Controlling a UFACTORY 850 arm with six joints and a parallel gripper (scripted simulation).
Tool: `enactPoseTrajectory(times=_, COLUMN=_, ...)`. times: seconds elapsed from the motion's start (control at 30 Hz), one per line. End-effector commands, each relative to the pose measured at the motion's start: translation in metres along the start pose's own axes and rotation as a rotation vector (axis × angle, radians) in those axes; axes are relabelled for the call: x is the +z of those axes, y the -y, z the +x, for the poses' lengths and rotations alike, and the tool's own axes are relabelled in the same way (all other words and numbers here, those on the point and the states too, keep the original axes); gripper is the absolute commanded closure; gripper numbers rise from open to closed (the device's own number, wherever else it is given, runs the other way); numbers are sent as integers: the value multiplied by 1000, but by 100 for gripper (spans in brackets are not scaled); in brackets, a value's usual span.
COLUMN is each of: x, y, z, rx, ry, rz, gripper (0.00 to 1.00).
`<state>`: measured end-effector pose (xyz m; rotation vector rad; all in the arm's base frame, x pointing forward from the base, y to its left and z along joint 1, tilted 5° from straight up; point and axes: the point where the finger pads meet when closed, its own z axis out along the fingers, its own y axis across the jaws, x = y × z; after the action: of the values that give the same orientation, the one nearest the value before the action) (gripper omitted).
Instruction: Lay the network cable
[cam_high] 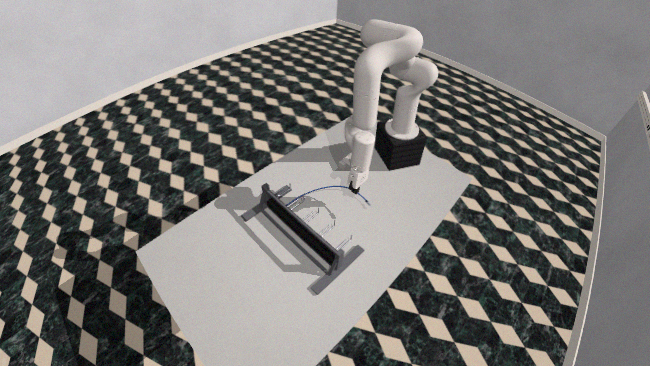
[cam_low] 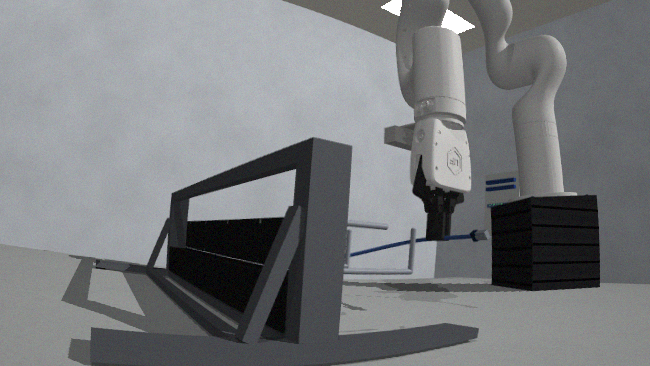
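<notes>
A dark rack [cam_high: 300,227] with a black port panel stands across the table; it also shows in the low view [cam_low: 235,260]. A thin blue network cable [cam_high: 320,191] runs from the rack's far end in an arc to my gripper [cam_high: 354,189]. My gripper [cam_low: 439,235] is shut on the cable [cam_low: 390,246] near its free end and holds it above the table. The grey plug [cam_low: 480,235] sticks out past the fingers. Steel rings [cam_high: 320,217] stand along the rack's robot side; one ring [cam_low: 380,250] shows in the low view, with the cable passing at it.
The arm's black base block [cam_high: 400,145] stands at the table's far end, and shows in the low view [cam_low: 545,242]. The rack's flat feet [cam_low: 280,345] reach out over the table. The table edges drop to a checkered floor.
</notes>
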<state>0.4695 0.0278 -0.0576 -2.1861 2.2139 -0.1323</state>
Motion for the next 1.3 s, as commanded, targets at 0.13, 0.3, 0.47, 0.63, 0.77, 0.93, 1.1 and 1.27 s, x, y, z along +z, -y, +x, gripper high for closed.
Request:
enactPoseTrajectory(times=0.13, x=-20, y=1, z=0, rx=0, ry=-6, rz=-2, gripper=100)
enactPoseTrajectory(times=0.3, x=-30, y=1, z=0, rx=0, ry=-6, rz=-2, gripper=100)
enactPoseTrajectory(times=0.47, x=-35, y=1, z=0, rx=0, ry=-6, rz=-2, gripper=100)
enactPoseTrajectory(times=0.63, x=-43, y=1, z=0, rx=0, ry=-6, rz=-2, gripper=100)
enactPoseTrajectory(times=0.77, x=-48, y=1, z=0, rx=0, ry=-6, rz=-2, gripper=100)
enactPoseTrajectory(times=0.93, x=-53, y=1, z=0, rx=0, ry=-6, rz=-2, gripper=100)
enactPoseTrajectory(times=1.1, x=-56, y=1, z=0, rx=0, ry=-6, rz=-2, gripper=100)
enactPoseTrajectory(times=1.27, x=-59, y=1, z=0, rx=0, ry=-6, rz=-2, gripper=100)
